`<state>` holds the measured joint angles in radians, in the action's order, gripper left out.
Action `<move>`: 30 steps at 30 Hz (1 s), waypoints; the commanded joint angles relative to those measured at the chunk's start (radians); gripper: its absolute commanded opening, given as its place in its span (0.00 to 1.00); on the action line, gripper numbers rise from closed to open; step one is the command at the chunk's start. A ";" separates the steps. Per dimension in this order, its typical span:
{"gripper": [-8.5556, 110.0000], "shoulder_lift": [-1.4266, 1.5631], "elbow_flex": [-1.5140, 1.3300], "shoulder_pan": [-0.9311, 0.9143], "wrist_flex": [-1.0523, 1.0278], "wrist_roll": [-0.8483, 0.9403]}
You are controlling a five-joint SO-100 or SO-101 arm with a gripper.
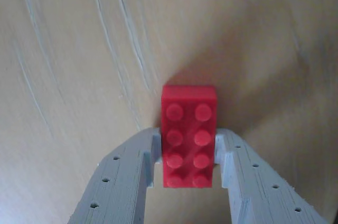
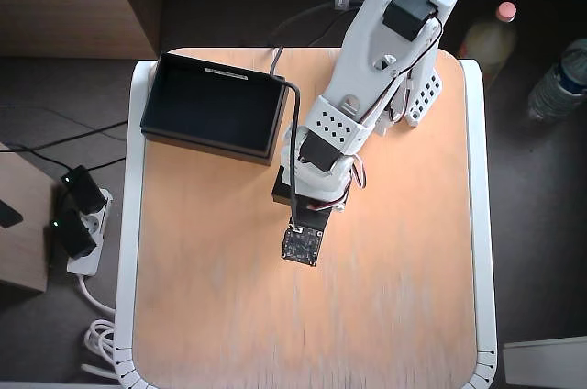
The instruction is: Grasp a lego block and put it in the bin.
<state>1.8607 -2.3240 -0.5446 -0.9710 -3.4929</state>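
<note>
Ahead, bare table is seen around the brick; the brick is clamped between the gripper fingers; the bin is set at the table's far-left corner.

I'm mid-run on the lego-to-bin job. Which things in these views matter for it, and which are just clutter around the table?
Part of the job:
- lego block, between the fingers of the gripper
- bin, at the table's far left corner in the overhead view

Just lying about:
- power strip on the floor
- two bottles off the table's right side
</note>
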 commanded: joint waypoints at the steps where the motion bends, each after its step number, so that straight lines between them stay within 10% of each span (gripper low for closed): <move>1: 0.08 0.021 0.000 -0.011 0.025 -0.005; 30: 0.08 0.175 0.293 -0.189 -0.328 0.117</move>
<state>1.9666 -2.1951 -0.6964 -1.2395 -3.3809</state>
